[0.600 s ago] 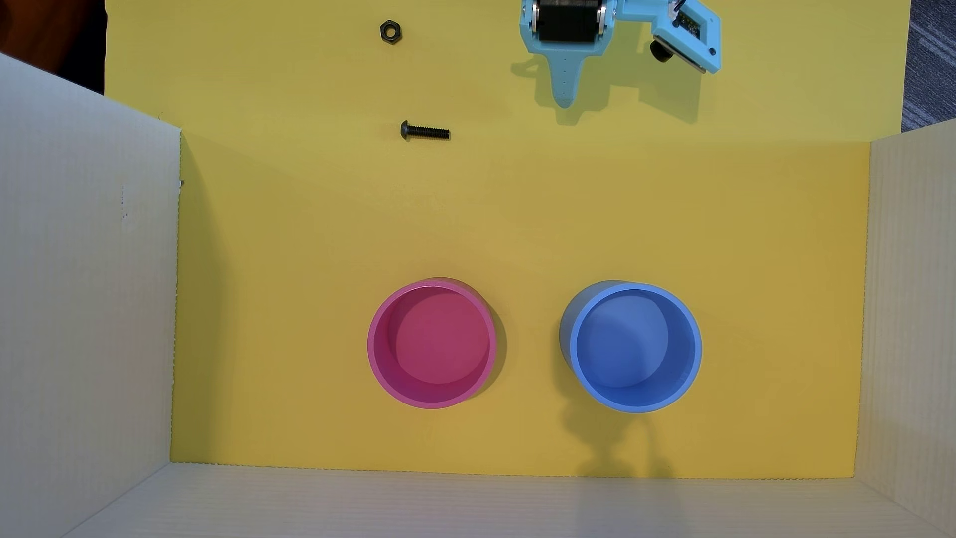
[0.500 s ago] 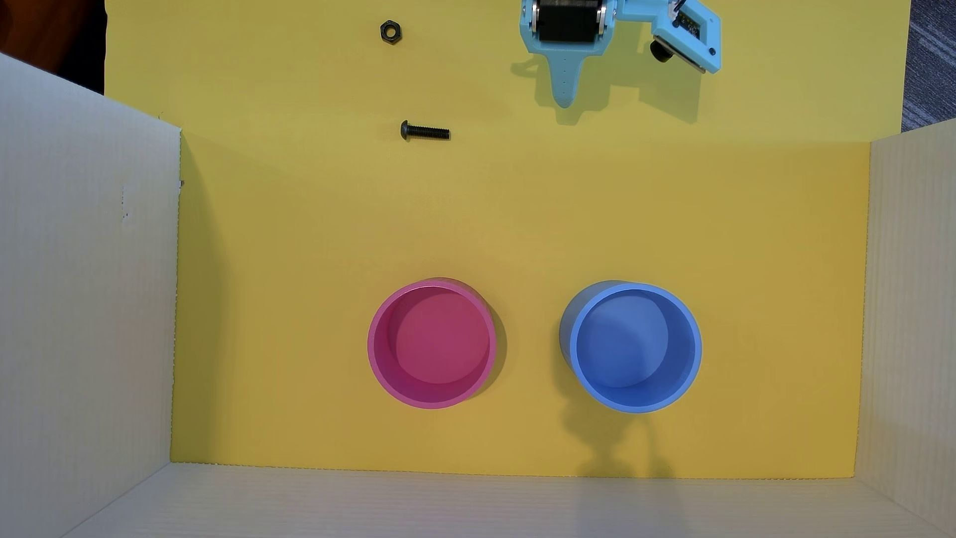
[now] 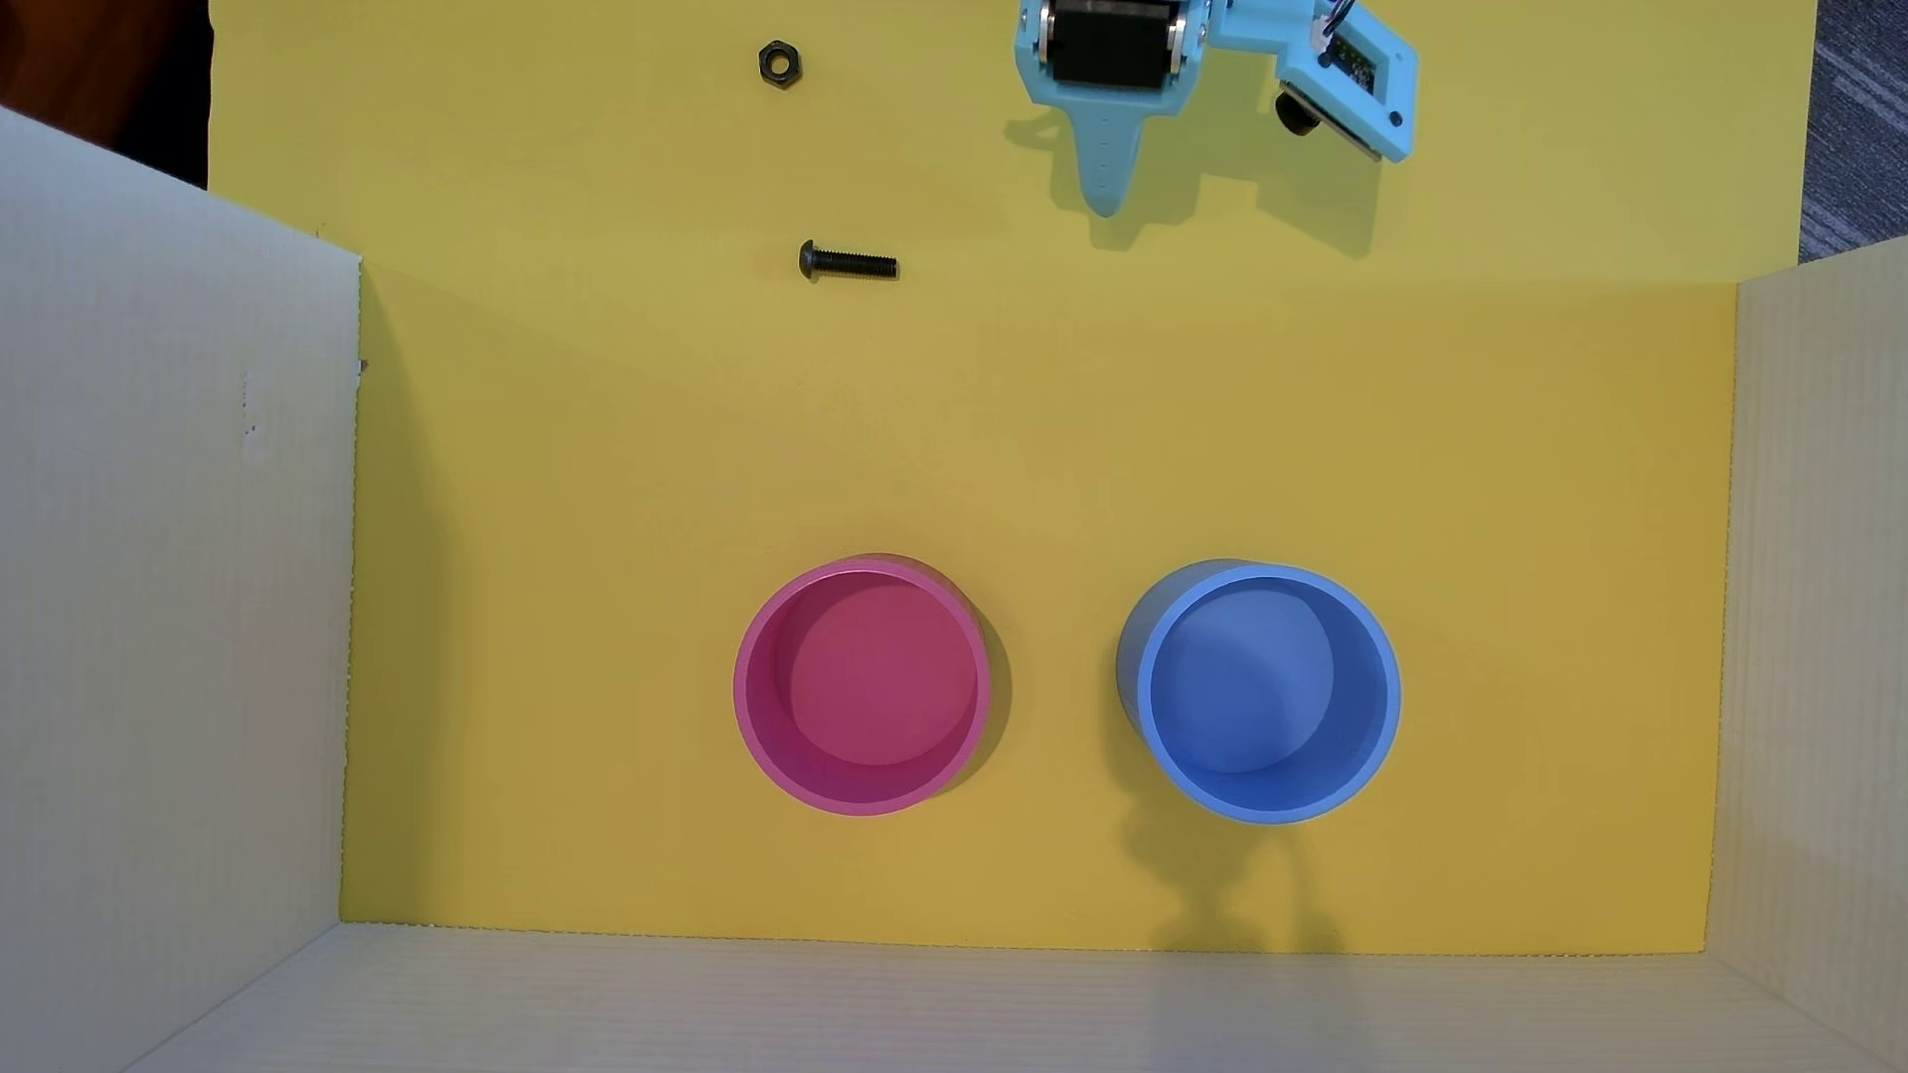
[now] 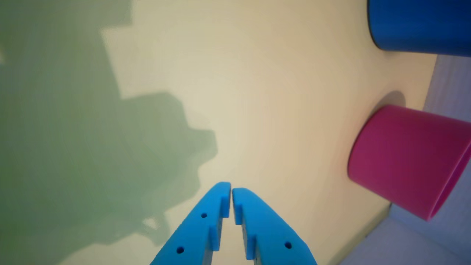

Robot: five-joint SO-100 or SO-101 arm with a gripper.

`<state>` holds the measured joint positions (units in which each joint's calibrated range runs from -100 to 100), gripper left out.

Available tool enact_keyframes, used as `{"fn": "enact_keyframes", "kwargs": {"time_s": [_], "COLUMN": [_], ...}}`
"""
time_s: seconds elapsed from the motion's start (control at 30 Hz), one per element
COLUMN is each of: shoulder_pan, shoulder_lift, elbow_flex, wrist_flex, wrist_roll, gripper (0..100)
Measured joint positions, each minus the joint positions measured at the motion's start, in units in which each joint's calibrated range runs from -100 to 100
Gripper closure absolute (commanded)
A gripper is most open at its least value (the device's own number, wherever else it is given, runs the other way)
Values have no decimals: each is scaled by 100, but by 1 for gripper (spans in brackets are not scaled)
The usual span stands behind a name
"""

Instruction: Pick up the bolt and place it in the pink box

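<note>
Overhead and wrist views of the start of the reach. The bolt lies flat on the yellow mat, head to overhead-left and shaft to overhead-right, well apart from the gripper on its overhead-left side and slightly lower in the picture. It does not appear in the wrist view. The gripper's two blue fingers are closed tip to tip with only a hairline gap between them, as the wrist view shows, and they hold nothing.

Change since half a second ago: the gripper and its camera mount have shifted a little toward overhead-left, that is, toward the bolt; bolt, nut and both cups have not moved. This reads as the first motion of the approach; the pick is not yet begun, and the larger part of the sideways travel remains. The fingers will need to part before they descend over the shaft.

The pink box stands empty, well below the gripper in the overhead view and to the right in the wrist view. The blue cup stands beside it, also empty. The nut lies beyond the bolt, farther from the gripper, near the top edge.
</note>
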<state>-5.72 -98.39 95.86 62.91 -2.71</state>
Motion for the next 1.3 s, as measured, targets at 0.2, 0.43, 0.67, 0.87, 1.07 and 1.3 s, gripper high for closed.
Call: {"fn": "enact_keyframes", "kwargs": {"time_s": [0.2,0.43,0.67,0.87,1.07,1.3], "shoulder_pan": [0,394,1619,2596,2851,2844], "shoulder_lift": [0,0,0,0,0,34], "elbow_flex": [0,0,-252,-288,-324,-649], "wrist_flex": [0,0,-9,-377,-625,-702], "wrist_roll": [0,24,24,88,728,1074], "gripper": [99,99,99,98,98,87]}}
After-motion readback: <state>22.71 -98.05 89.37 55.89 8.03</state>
